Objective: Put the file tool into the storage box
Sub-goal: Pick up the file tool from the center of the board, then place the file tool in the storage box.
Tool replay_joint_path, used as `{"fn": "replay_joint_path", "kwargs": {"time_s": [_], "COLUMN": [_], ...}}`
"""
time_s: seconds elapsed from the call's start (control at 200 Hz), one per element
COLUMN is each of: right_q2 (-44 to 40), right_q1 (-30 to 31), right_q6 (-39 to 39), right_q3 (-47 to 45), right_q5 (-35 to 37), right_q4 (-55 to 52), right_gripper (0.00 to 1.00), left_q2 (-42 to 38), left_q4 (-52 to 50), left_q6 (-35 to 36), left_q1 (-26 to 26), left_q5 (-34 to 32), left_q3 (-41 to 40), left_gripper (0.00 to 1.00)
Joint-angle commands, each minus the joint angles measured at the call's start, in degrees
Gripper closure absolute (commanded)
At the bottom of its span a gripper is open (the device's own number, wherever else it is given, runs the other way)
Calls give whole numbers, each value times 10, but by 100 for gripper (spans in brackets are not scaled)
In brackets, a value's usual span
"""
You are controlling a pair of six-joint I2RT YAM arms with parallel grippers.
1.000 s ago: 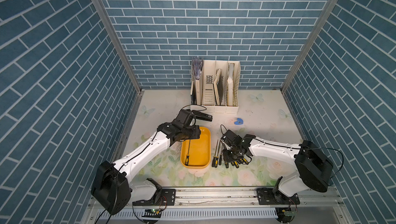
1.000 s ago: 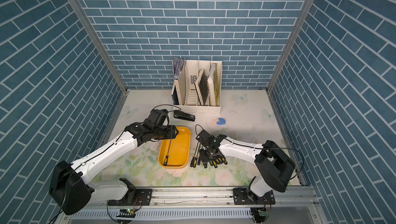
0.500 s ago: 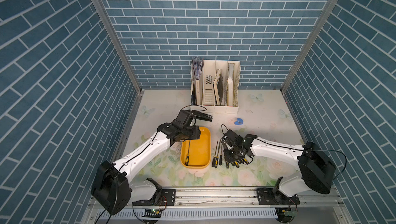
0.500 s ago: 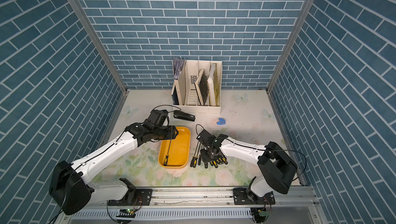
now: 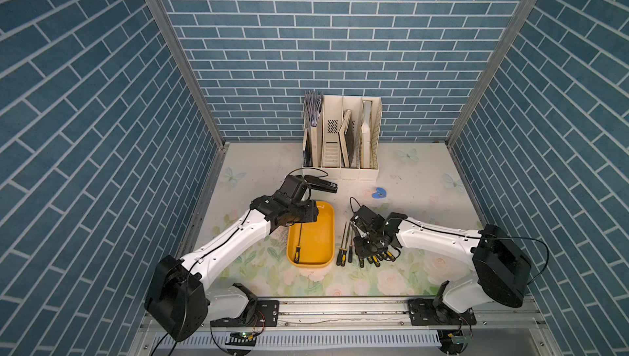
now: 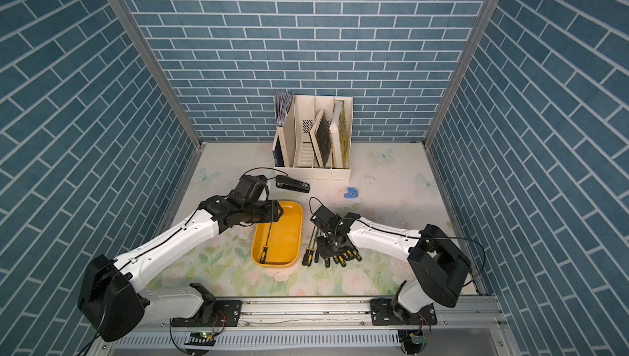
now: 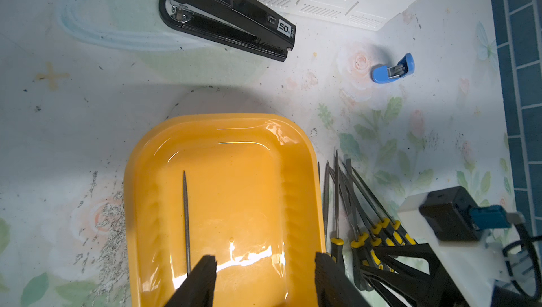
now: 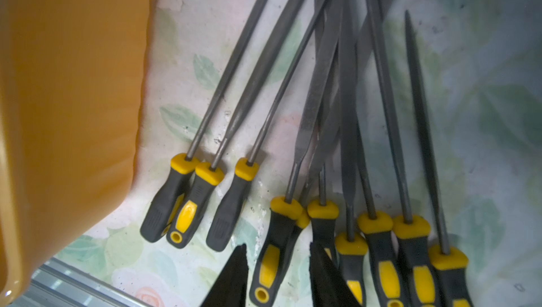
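The storage box [image 5: 318, 225] [image 6: 287, 221] is a shallow yellow-orange tray on the flowered table, and one file tool [image 5: 299, 242] [image 7: 186, 217] lies inside it along its left wall. My left gripper [image 7: 265, 261] [image 5: 310, 216] hovers open over the box's far end, holding nothing. Several more black-and-yellow file tools [image 5: 360, 247] [image 8: 346, 114] lie fanned to the right of the box [image 8: 73, 85]. My right gripper [image 8: 277, 249] [image 5: 369, 252] is low over their handles. It is open, its fingers standing either side of one handle [image 8: 271, 261], with a gap on one side.
A tall white magazine rack [image 5: 340, 140] holding books stands against the back wall. A black stapler [image 5: 321, 185] [image 7: 225, 12] lies just beyond the box. A small blue staple remover [image 5: 378, 193] [image 7: 393, 69] sits farther right. Blue brick walls close three sides.
My right gripper's jaws have spread a little wider around the file handles and the arm has shifted slightly. The left arm and the file in the box have stayed put.
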Motion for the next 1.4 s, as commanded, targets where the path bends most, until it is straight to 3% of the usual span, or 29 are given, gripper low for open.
{"fn": "replay_joint_path", "kwargs": {"time_s": [0.0, 0.22, 0.48, 0.935, 1.02, 1.125, 1.19, 1.39], "right_q2": [14, 30, 42, -61, -85, -107, -109, -104], "right_q1": [3, 4, 5, 4, 5, 4, 4, 6], "right_q6": [-3, -5, -10, -13, -17, -25, -25, -25], "right_q3": [12, 13, 12, 22, 28, 29, 34, 52], "right_q5": [12, 18, 26, 46, 52, 34, 25, -14], "right_q4": [-16, -11, -3, -96, -114, -99, -90, -62], "right_gripper": [62, 62, 75, 84, 85, 85, 86, 87], "left_q2": [-8, -9, -16, -16, -26, -51, -61, -58], "left_q4": [2, 3, -2, 9, 47, 163, 209, 313], "left_q6": [1, 0, 1, -3, -25, -83, -125, -227], "left_q1": [-3, -3, -3, -3, -4, -17, -34, -66], "left_q5": [-2, -3, -6, 7, 41, 112, 109, 104], "left_q3": [-8, -12, -11, -5, -15, -55, -75, -126], "left_gripper": [41, 41, 41, 41, 40, 36, 28, 23]}}
